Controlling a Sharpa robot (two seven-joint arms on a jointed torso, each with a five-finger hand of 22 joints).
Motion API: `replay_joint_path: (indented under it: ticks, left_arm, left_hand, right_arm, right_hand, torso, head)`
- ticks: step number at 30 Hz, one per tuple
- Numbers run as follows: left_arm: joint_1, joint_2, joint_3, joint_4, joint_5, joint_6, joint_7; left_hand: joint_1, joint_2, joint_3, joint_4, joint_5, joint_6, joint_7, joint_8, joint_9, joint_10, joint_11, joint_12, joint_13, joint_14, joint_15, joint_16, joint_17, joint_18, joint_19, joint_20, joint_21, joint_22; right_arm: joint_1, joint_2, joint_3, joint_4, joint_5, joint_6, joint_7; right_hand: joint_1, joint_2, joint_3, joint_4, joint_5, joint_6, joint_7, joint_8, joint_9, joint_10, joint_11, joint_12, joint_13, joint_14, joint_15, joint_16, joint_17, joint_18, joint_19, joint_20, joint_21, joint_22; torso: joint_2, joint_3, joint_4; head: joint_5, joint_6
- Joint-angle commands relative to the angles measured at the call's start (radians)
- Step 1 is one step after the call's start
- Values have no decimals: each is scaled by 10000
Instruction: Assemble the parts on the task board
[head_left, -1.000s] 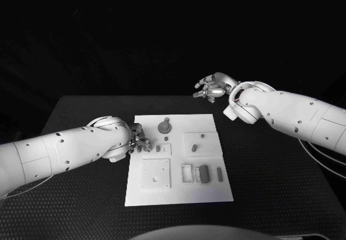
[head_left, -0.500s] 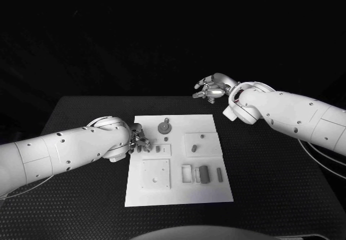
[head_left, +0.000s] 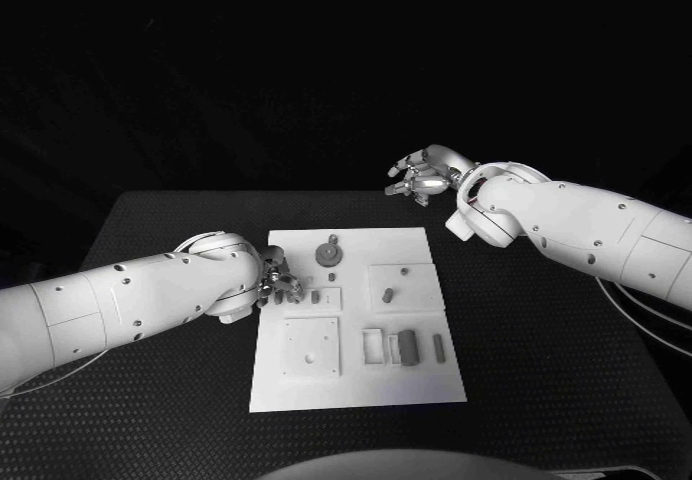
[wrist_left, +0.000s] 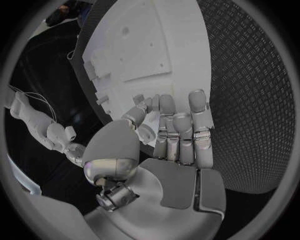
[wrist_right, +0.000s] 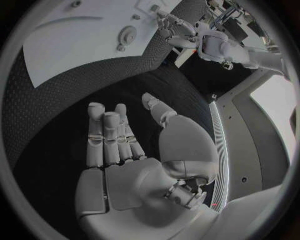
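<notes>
The white task board (head_left: 361, 385) lies in the middle of the table. Grey parts sit on it: a round piece (head_left: 330, 255) near its far edge, a small peg (head_left: 387, 294) and short bars (head_left: 410, 346) on its right half. My left hand (head_left: 281, 283) is down at the board's left edge, fingertips beside a small square plate (head_left: 323, 298). In the left wrist view its fingers (wrist_left: 181, 130) lie straight and close together over the board (wrist_left: 150, 45), the thumb tip against them; whether a part sits between them is hidden. My right hand (head_left: 418, 175) hangs past the table's far edge, fingers (wrist_right: 109, 135) spread, holding nothing.
The black textured table (head_left: 173, 400) runs wide on both sides of the board. A square plate with holes (head_left: 312, 347) and a white bracket (head_left: 374, 346) sit on the board's near half. My right forearm (head_left: 577, 230) stretches above the table's right side.
</notes>
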Motion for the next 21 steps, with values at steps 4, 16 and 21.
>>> replay_joint_path:
  ticks: [4,16,21]
  left_arm:
    - [-105,20,-51,11,-29,228,4]
    - [-107,12,-51,10,-35,277,-9]
    - [-107,19,-51,10,-34,232,-10]
  left_hand:
    - [63,132,167,-129,44,131,89,23,-43,56,-136,42,15,-52,-243,34,16,-135,-17,-220,46,260]
    - [59,123,164,-133,36,128,91,23,-42,54,-135,45,14,-54,-242,39,13,-137,-27,-220,63,259]
    - [-63,-13,119,-18,-75,14,129,-29,-53,-32,-99,10,-10,-119,-217,2,-22,-137,-111,-202,87,246]
  right_arm:
    - [-5,20,4,-3,-7,149,32]
    - [-6,17,4,1,-7,144,36]
    - [-6,18,4,3,-7,138,40]
  right_hand:
    - [-68,46,-16,42,30,18,423,53,-16,-82,1,63,-17,-82,-16,45,-19,575,-17,-58,-32,169]
    - [-72,45,-18,41,30,15,424,56,-20,-86,2,70,-28,-85,-15,47,-24,575,-19,-56,-34,169]
    - [-73,42,-19,40,30,12,425,56,-21,-89,2,71,-32,-87,-14,48,-26,575,-21,-56,-35,169]
  torso:
    - [-1,0,5]
    - [2,1,0]
    - [1,7,-1]
  head:
    - [-10,-5]
    - [11,-6]
    - [16,-11]
